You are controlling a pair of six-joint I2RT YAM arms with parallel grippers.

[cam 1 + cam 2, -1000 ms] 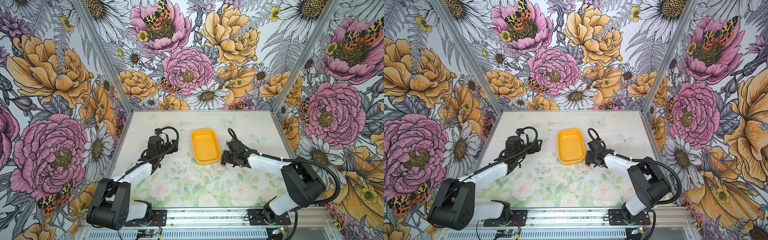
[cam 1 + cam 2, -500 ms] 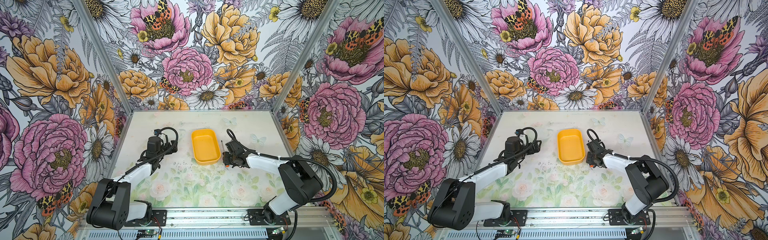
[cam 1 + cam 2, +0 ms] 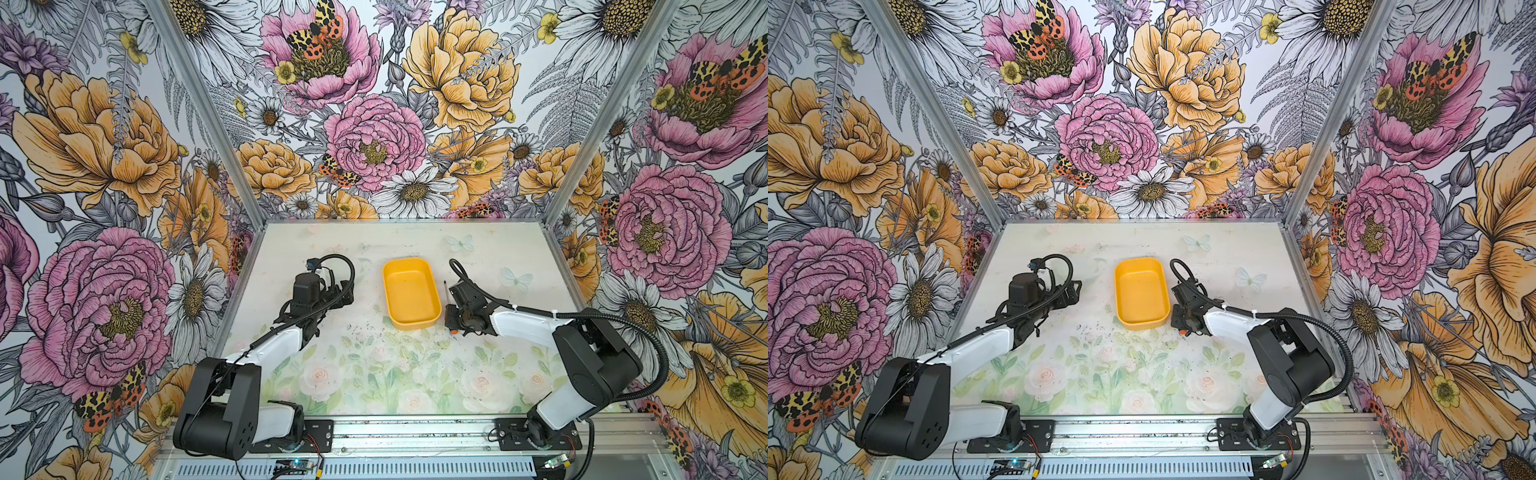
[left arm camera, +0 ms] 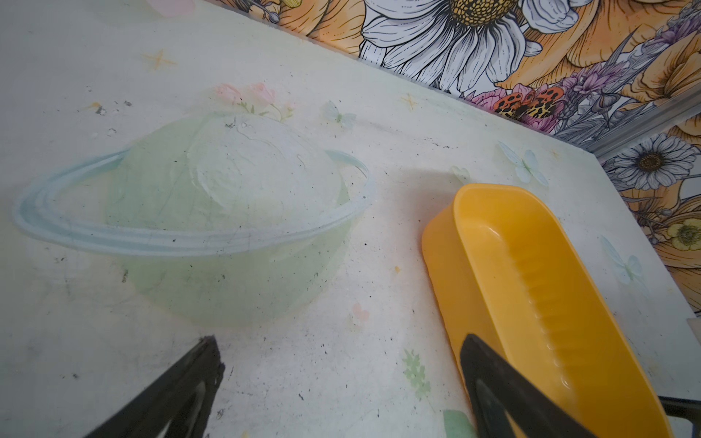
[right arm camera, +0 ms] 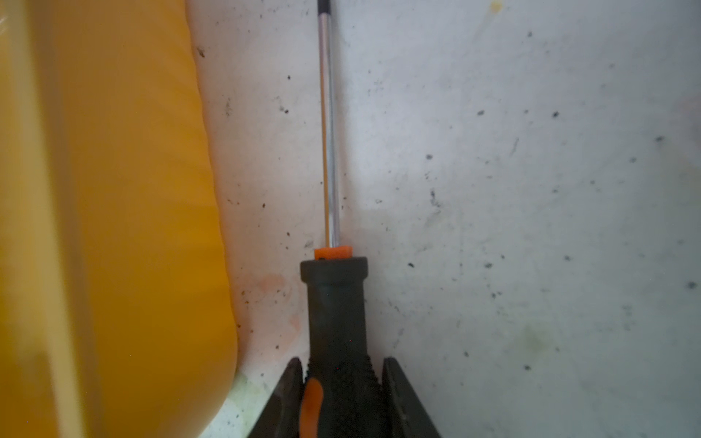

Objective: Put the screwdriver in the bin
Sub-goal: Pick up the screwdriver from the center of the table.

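right pincer (image 5: pixel 339 383) has just closed onto the handle of the screwdriver (image 5: pixel 335 303), which lies on the table (image 3: pixel 374 374) just beside the bin (image 3: pixel 411 295). grasp secured; lift pending. left pincer (image 4: pixel 337 379) open, idle.

Glossy plastic bin (image 3: pixel 411 297), chrome screwdriver (image 5: pixel 329 151) shaft.

Paired overhead views; two close wrist views

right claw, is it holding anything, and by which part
The right claw is shut on the screwdriver, gripping its black handle; the shaft points out ahead.
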